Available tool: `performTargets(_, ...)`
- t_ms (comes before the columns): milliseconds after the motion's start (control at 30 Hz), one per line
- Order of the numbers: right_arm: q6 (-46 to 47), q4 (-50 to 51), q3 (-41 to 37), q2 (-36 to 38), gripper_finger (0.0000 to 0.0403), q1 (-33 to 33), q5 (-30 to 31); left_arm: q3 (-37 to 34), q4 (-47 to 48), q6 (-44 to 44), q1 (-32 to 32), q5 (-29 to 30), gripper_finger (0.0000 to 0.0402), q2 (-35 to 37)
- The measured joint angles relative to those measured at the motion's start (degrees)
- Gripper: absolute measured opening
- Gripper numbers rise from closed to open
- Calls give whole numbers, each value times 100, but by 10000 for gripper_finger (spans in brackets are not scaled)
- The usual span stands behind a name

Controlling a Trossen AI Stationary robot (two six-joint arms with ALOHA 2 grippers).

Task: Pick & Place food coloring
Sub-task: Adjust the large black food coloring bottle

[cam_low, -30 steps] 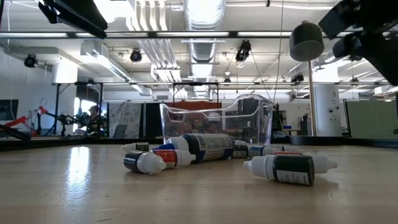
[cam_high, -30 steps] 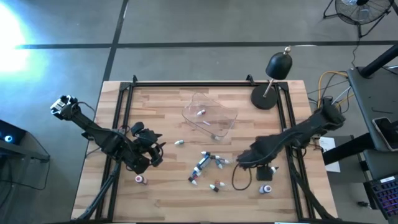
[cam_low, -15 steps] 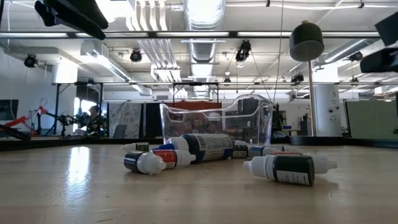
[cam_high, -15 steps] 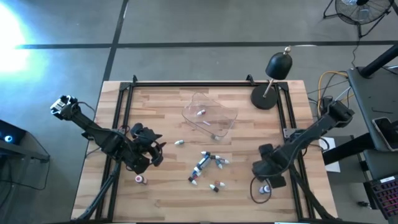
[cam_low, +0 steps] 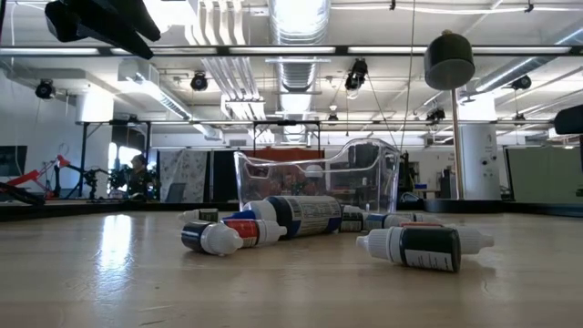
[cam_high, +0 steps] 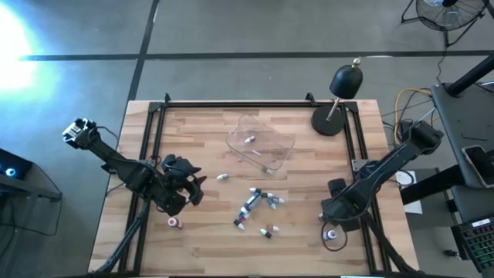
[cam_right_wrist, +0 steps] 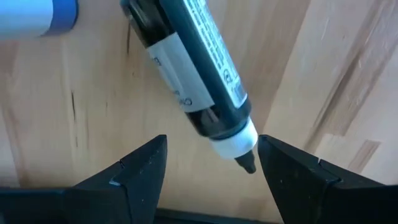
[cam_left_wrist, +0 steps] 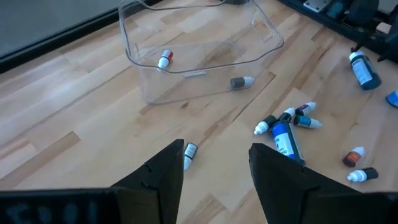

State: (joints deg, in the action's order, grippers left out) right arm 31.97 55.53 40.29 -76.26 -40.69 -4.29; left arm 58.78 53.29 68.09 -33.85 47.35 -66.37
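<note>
Open right gripper (cam_right_wrist: 208, 171) straddles a lying food coloring bottle (cam_right_wrist: 189, 74), apparently nozzle-first toward it.

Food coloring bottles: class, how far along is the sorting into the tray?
Done: two small bottles lie in the clear rectangular plastic tray. In hand: nothing held; the right claw stands open over a dark bottle. Left: the loose cluster of bottles on the wooden table; the left claw waits open.

Two bottles (cam_left_wrist: 164, 59) inside one clear tray (cam_left_wrist: 261, 34).
</note>
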Motion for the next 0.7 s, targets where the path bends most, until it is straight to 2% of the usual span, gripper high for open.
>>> performTargets(200, 115, -155, -272, 239, 244, -33, 18, 0, -65, 126, -2, 26, 156, 0)
performTargets(467, -286, -716, -545, 135, 244, -31, 196, 0, -246, 145, -2, 30, 156, 0)
performTargets(700, -215, -846, -771, 10, 235, -31, 153, 0, -331, 259, -2, 28, 156, 0)
